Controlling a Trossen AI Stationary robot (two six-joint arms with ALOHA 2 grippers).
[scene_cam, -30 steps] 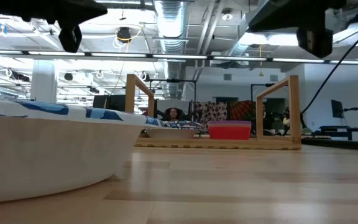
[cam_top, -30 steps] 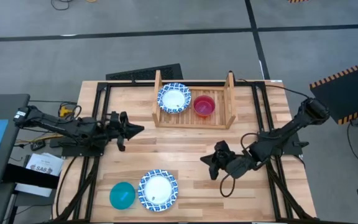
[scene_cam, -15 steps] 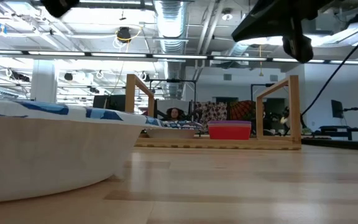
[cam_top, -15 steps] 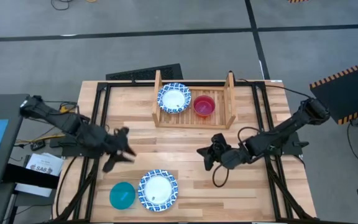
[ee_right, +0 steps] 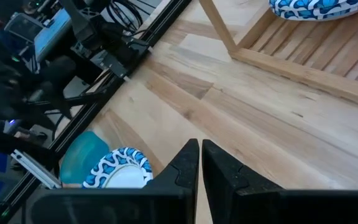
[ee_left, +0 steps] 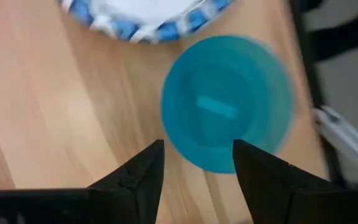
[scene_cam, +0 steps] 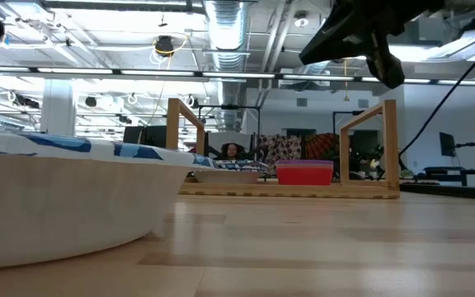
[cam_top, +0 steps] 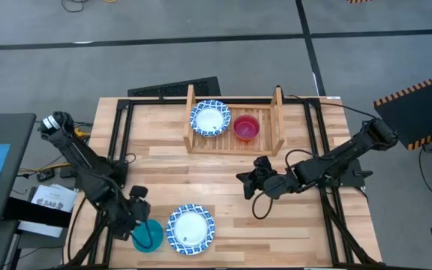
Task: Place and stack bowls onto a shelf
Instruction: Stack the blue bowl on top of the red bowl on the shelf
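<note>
Two blue-rimmed white bowls show: one (cam_top: 210,118) on the wooden shelf (cam_top: 233,142) beside a single red bowl (cam_top: 246,127), one (cam_top: 190,229) at the worktop's (cam_top: 201,180) near edge beside one teal bowl (cam_top: 148,235). The left hand (ee_left: 197,163) hovers spread over the teal bowl (gripping nothing). The right hand (cam_top: 244,182), pinched shut and empty, hangs mid-worktop.

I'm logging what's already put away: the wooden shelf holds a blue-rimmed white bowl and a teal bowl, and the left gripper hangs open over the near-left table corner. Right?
Not quite. The small bowl on the shelf beside the blue-rimmed white bowl is a red bowl, as the high view shows. The teal bowl sits on the table, under the open left gripper.
</note>
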